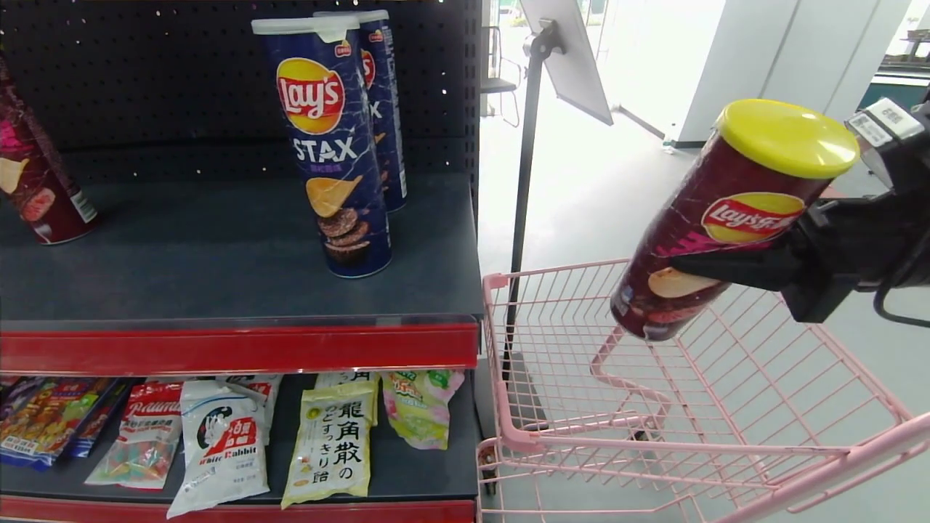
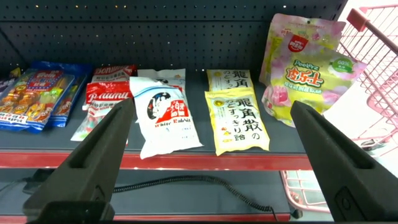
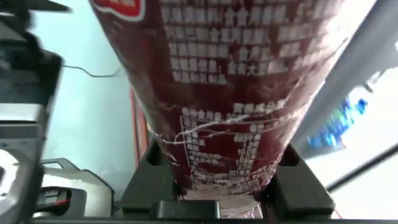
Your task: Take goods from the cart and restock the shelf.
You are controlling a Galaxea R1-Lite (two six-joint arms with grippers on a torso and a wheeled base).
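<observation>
My right gripper is shut on a dark red chip can with a yellow lid, holding it tilted in the air above the pink cart. The same can stands between the jaws in the right wrist view. On the upper shelf stand two dark blue chip cans, one behind the other, and another dark red can at the far left. My left gripper is open in front of the lower shelf, with nothing between its fingers.
Snack bags lie on the lower shelf: a white one, a yellow one, a green-pink one. A black sign stand rises between shelf and cart. The upper shelf has free room between the red and blue cans.
</observation>
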